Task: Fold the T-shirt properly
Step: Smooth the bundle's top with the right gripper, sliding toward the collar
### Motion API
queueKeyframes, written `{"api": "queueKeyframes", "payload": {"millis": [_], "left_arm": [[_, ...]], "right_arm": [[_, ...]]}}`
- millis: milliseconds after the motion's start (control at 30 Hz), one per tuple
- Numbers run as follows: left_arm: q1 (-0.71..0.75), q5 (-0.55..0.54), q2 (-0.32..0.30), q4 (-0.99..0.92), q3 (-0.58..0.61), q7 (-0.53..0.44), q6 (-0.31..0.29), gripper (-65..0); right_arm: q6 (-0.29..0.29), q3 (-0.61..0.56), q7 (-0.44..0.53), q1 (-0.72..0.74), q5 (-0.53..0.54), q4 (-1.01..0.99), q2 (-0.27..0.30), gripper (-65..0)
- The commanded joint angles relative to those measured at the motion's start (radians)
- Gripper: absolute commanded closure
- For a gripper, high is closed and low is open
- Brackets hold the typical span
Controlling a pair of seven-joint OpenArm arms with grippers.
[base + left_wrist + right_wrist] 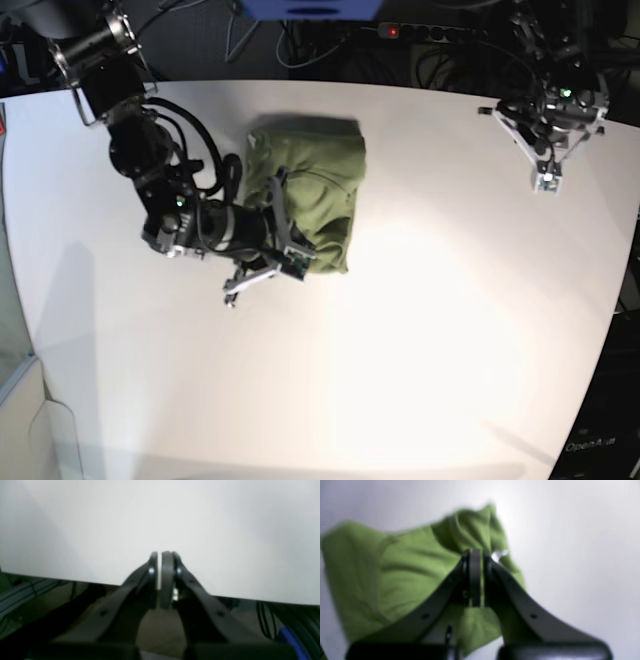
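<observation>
Lying bunched near the tabletop (420,330) centre-left, the T-shirt (310,195) is looking soft, light and floppy, likely sagging wherever lifted; better pinching a hem or shoulder seam than the rumpled middle; right gripper (477,555) is hovering over its near edge, fingers (475,575) pressed together, no cloth visibly caught between them; left gripper (162,555) is sitting well apart at the far tabletop edge, fingers together on nothing; white matte surface is showing glare; dark cables (440,60) are crowding the room behind.
</observation>
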Motion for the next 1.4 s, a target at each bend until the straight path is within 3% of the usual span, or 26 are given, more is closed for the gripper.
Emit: {"api": "queueKeyframes", "payload": {"millis": [0,67,200,367,500,1000,1100,1367], "left_arm": [[-0.006,-0.002,-0.007,0.016,-0.002,-0.011,0.003,-2.2],[-0.006,-0.002,-0.007,0.016,-0.002,-0.011,0.003,-2.2],[-0.006,-0.002,-0.007,0.016,-0.002,-0.011,0.003,-2.2],[-0.006,-0.003,-0.007,0.016,-0.002,-0.011,0.003,-2.2],[0.0,-0.003,-0.007,0.016,-0.002,-0.011,0.003,-2.2],[0.006,-0.003,-0.01,0.016,-0.007,-0.011,0.003,-2.2],[0.006,-0.003,-0.01,0.016,-0.007,-0.011,0.003,-2.2],[0.026,-0.003,-0.012,0.039,-0.007,-0.013,0.003,-2.2]], "right_arm": [[-0.004,0.005,-0.008,0.003,0.01,0.047,0.007,-0.1],[-0.004,0.005,-0.045,-0.029,0.01,0.124,0.009,0.0],[-0.091,0.005,-0.048,-0.14,0.01,0.239,0.011,0.0],[-0.1,-0.003,-0.022,-0.222,0.01,0.247,0.004,0.0],[-0.1,0.002,0.07,-0.267,0.01,0.201,0.009,0.0],[-0.099,-0.004,0.276,-0.252,0.01,-0.171,-0.008,0.0],[-0.099,-0.001,0.274,-0.255,0.01,-0.149,0.003,0.0],[-0.116,0.005,0.224,-0.319,0.01,0.143,0.109,0.0]]}}
